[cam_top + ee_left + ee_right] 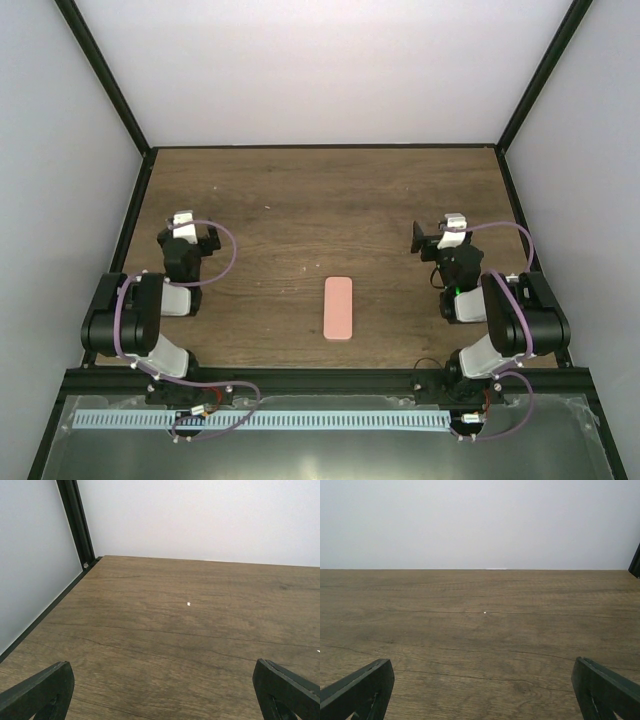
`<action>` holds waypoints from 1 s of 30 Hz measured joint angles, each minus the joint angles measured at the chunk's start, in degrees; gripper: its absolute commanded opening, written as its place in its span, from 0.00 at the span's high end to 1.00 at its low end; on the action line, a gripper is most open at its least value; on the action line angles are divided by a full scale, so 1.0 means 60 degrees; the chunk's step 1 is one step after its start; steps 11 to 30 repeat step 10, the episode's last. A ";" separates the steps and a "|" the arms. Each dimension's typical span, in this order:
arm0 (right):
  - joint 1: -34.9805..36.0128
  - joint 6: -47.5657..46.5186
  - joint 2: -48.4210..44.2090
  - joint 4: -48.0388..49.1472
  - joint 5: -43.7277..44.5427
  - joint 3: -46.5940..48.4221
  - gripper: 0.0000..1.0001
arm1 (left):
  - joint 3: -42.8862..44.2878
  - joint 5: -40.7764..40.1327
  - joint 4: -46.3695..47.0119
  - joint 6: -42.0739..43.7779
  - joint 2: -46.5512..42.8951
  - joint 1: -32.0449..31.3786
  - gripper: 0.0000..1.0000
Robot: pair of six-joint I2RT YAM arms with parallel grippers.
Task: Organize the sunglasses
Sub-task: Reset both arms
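Pink case [339,308] lies shut, near-centre on table [300,190]; contents hidden. Left gripper [190,235], right gripper [440,235] flank it, well apart, fingers wide, empty.

Even, diffuse, bright light fills all views; the brown wood-grain bench [300,200] shows soft, faint shadows, no glare, sharp focus.

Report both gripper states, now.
Left gripper: open, holding nothing.
Right gripper: open, holding nothing.
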 measured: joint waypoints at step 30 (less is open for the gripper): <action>0.0000 0.0000 0.0000 0.0000 -0.0047 0.0007 0.00 | 0.0000 0.0000 0.0004 0.0015 0.0000 0.0000 0.00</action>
